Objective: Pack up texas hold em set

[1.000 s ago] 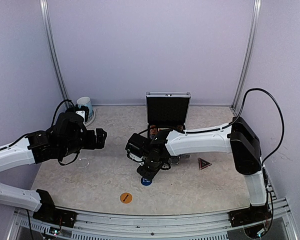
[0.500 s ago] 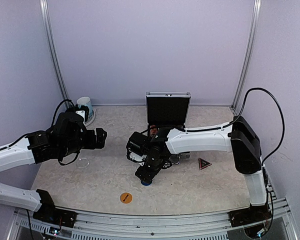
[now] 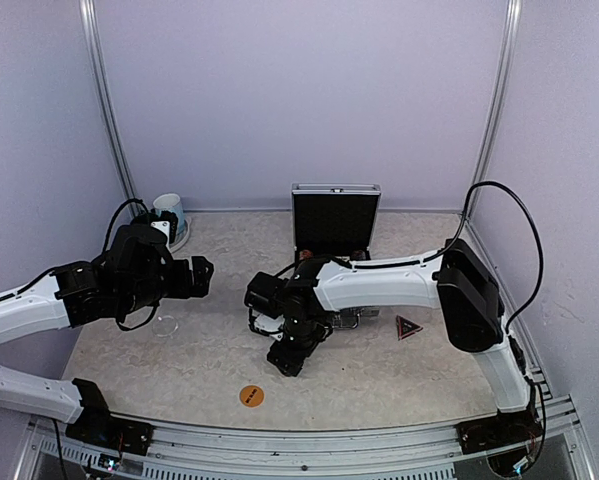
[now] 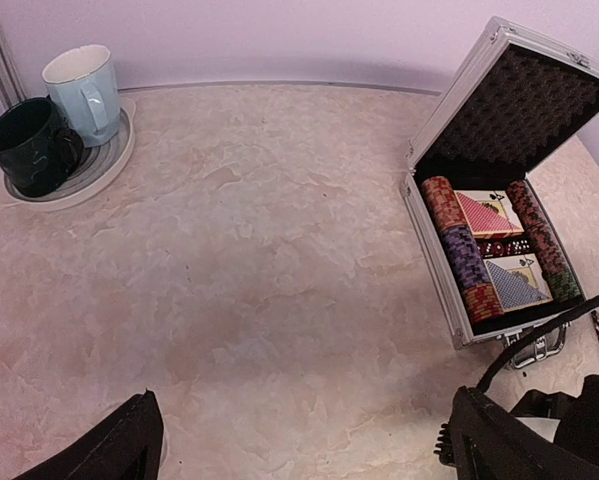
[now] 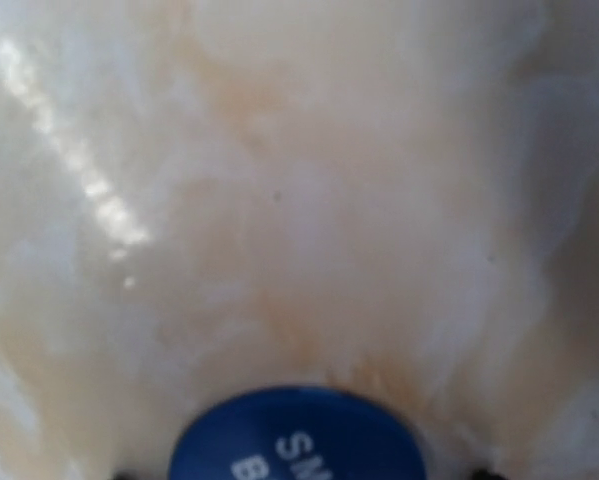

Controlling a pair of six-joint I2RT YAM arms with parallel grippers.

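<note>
The silver case (image 4: 434, 225) stands open, its black-lined lid (image 3: 336, 220) upright, with chip stacks (image 4: 466, 258) and card decks (image 4: 488, 212) inside. In the right wrist view a blue round button (image 5: 299, 440) lies flat on the table. My right gripper (image 5: 301, 476) points straight down over it, open, a fingertip on each side and clear of its rim. From above, the right gripper (image 3: 284, 358) hides that button. An orange button (image 3: 251, 396) lies near the front edge. A dark triangular marker (image 3: 409, 327) lies right of the case. My left gripper (image 4: 304, 455) hovers open and empty at mid-left.
A dark green mug (image 4: 31, 148) and a light blue mug (image 4: 84, 88) stand on a round tray (image 4: 109, 172) in the back left corner. The right arm (image 3: 399, 282) stretches across in front of the case. Purple walls close in the table on three sides.
My right gripper has moved down and slightly toward the front over the blue button, covering it in the top view, and its jaws have spread wider. The left arm has stayed still.
</note>
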